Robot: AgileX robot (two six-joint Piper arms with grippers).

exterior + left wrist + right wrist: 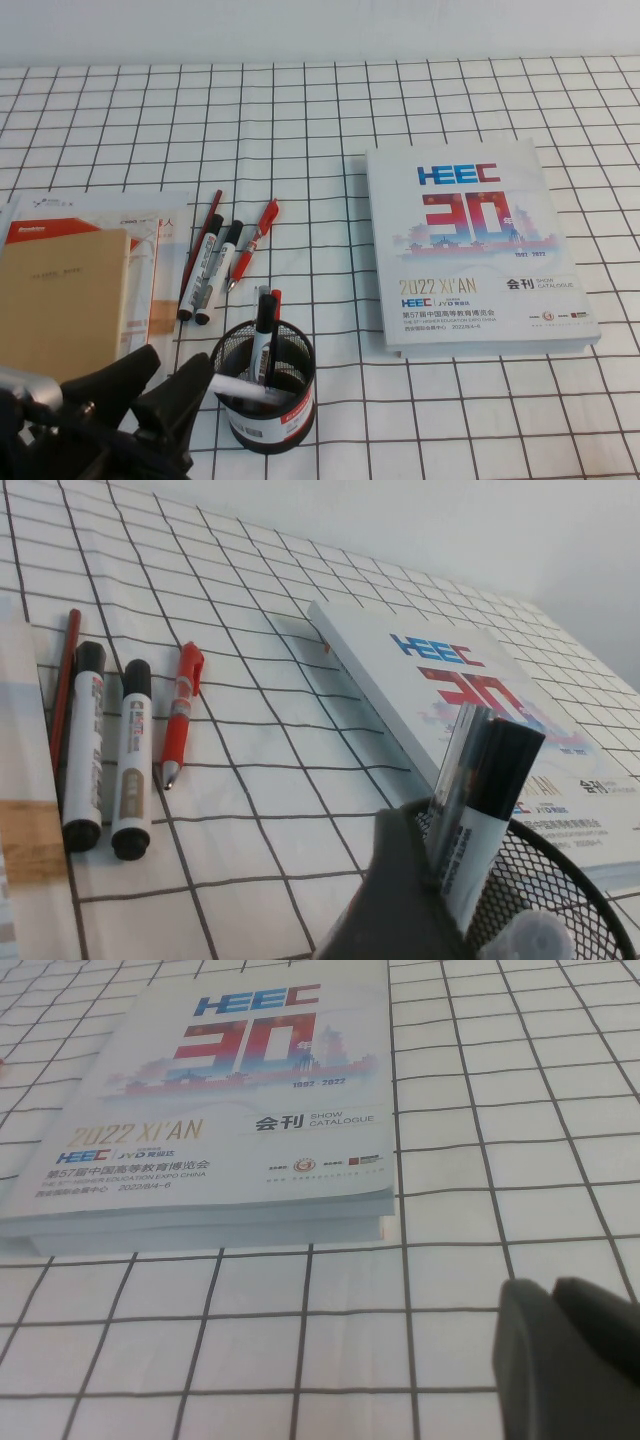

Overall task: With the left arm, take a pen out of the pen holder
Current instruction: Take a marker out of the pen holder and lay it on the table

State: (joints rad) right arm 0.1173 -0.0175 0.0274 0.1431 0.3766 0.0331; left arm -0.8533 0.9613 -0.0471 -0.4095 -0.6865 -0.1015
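Pens (pixel 264 335) in pen holder (pixel 285 425), left gripper (pixel 165 388) beside it, loose pens (pixel 215 265) behind, catalogue (pixel 470 250) to right, right gripper (pixel 556 1310) before catalogue

Left gripper (pixel 178 370) spread wide, front-left, right gripper (pixel 560 1350) (closed) low

A white cloth (pixel 450 100) ruled in a black grid lies under the black left gripper (pixel 180 370). Just beside that gripper, a black mesh pen holder (pixel 255 425) wears a red-and-white label and carries white markers (pixel 262 350) with black caps. Beyond the gripper lie two more black-capped white markers (pixel 207 268), a red pen (pixel 250 245) and a tan notebook (pixel 65 300). Near the dark grey right gripper (pixel 558 1295), a white catalogue (pixel 230 1110) bears blue letters, red numerals and gold type.
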